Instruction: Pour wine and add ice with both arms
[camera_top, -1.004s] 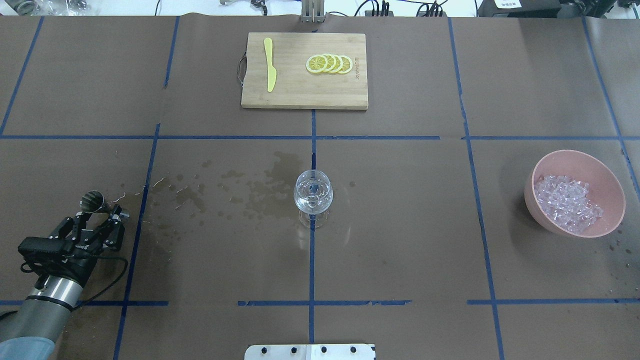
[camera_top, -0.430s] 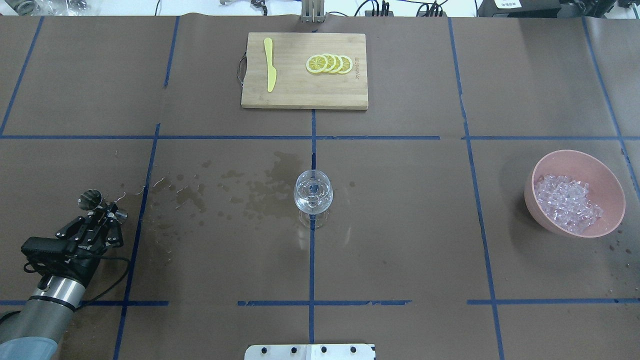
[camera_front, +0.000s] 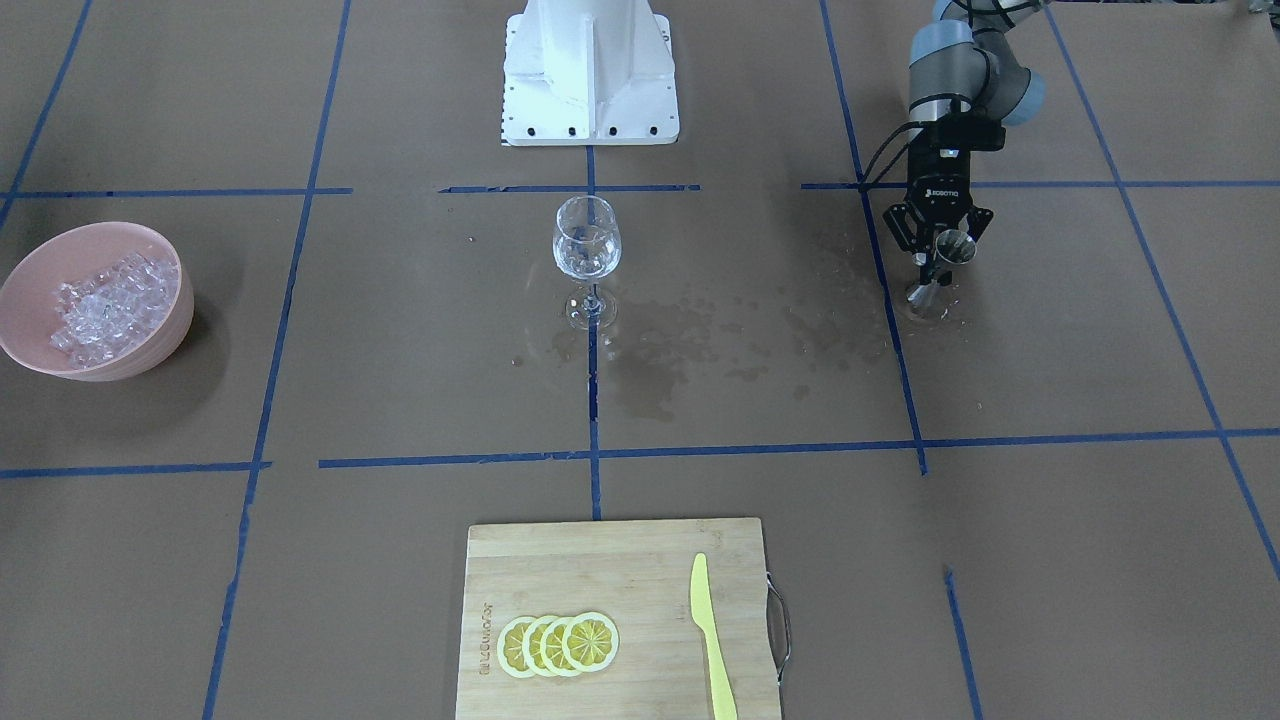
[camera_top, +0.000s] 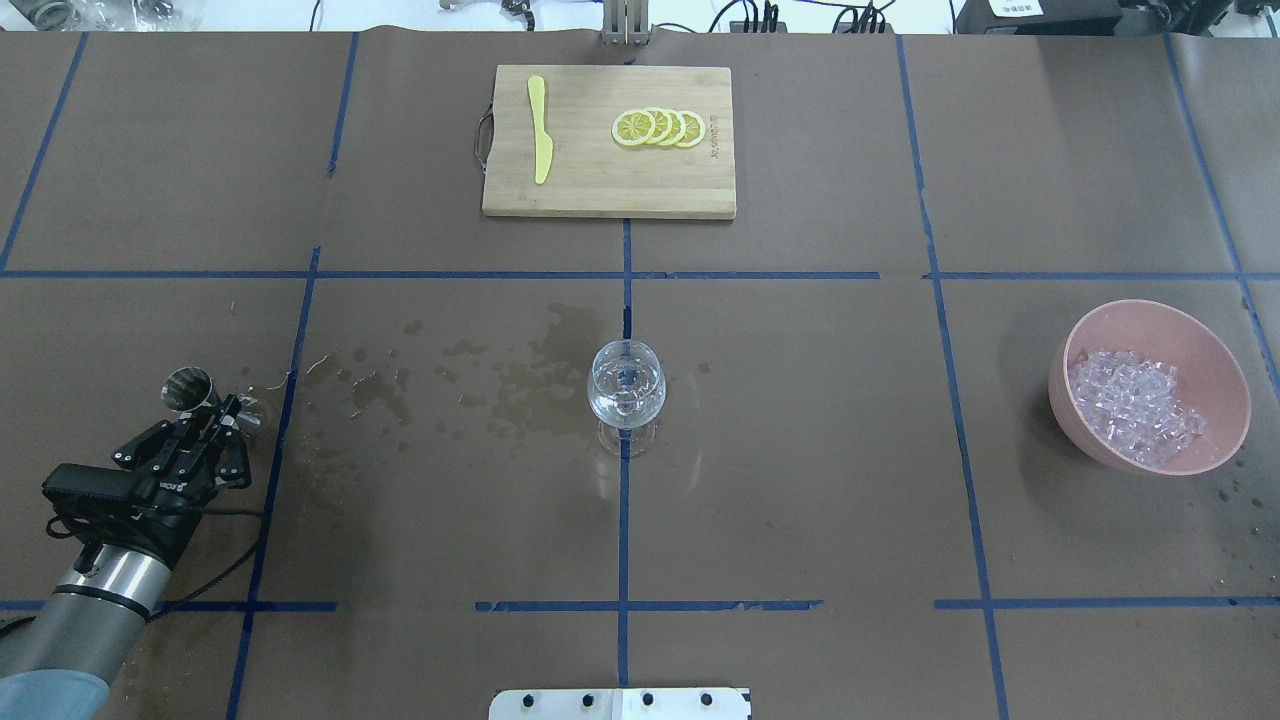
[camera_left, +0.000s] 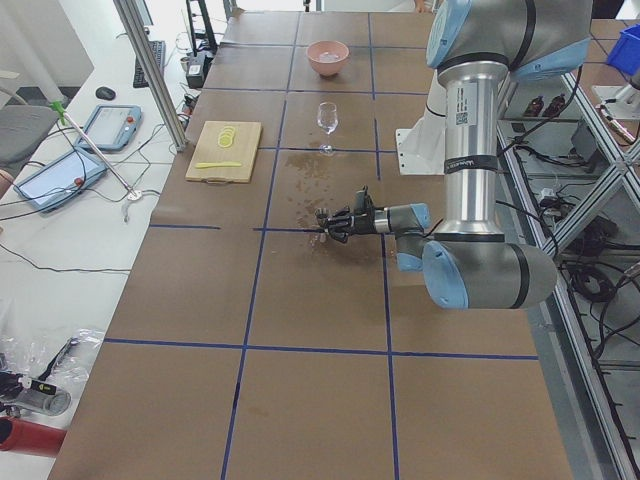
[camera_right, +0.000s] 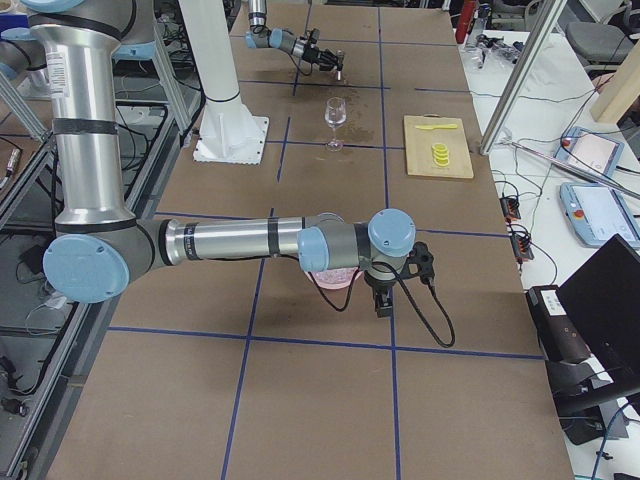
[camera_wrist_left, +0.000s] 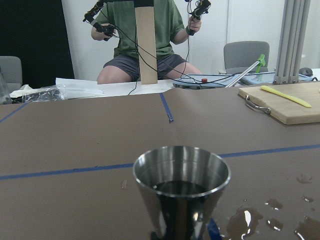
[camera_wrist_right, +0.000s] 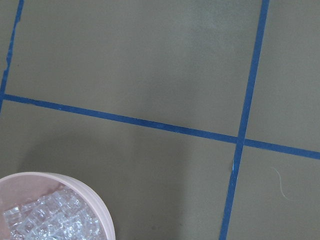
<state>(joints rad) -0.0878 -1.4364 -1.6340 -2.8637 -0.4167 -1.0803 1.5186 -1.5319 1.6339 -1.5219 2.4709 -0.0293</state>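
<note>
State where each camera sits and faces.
Front-facing: across the table, facing the pedestal; left arm upper right.
Overhead: high behind, looking forward-down; left gripper lower left.
Exterior left: table's end, looking along; left arm near.
Exterior right: opposite end; right arm near, partly hiding the bowl.
Left wrist: low, level, facing the jigger.
Right wrist: straight down, bowl rim; no body.
Shared: wine glass, all four exterior views.

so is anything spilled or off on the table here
Yes: dark wet splashes stain the brown paper from beside the wine glass across to the metal jigger at the left gripper, so something was spilled. A few drops also sit near the pink bowl.
</note>
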